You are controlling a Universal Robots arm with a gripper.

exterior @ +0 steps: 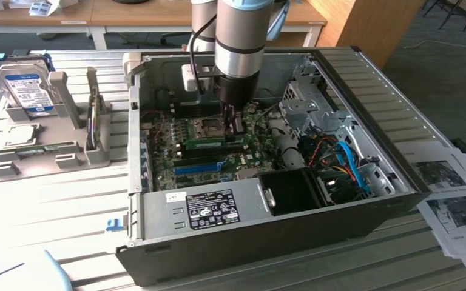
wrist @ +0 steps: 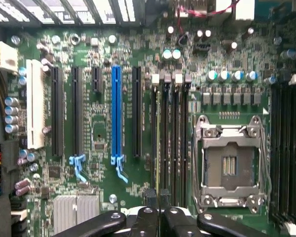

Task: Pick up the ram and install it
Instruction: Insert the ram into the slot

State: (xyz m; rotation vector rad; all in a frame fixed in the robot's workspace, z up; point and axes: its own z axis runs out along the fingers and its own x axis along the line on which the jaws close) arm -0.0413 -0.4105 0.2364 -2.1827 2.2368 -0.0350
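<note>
The ram (exterior: 207, 144) is a thin green stick with a white label. It stands on edge over the black memory slots of the motherboard (exterior: 216, 173), inside the open computer case (exterior: 241, 242). My gripper (exterior: 235, 130) reaches down into the case and is shut on the stick near one end. In the wrist view the ram (wrist: 158, 148) shows edge-on as a thin line between the black slots (wrist: 173, 138), running away from my gripper (wrist: 158, 197). Whether it is seated in a slot I cannot tell.
The CPU socket (wrist: 229, 165) lies just beside the memory slots, with a long blue slot (wrist: 116, 113) on their other side. Cables (exterior: 342, 160) and a black fan duct (exterior: 298, 191) crowd the case's right. A hard drive (exterior: 24, 88) stands in a grey holder at the exterior view's left. Papers (exterior: 451, 194) lie at its right.
</note>
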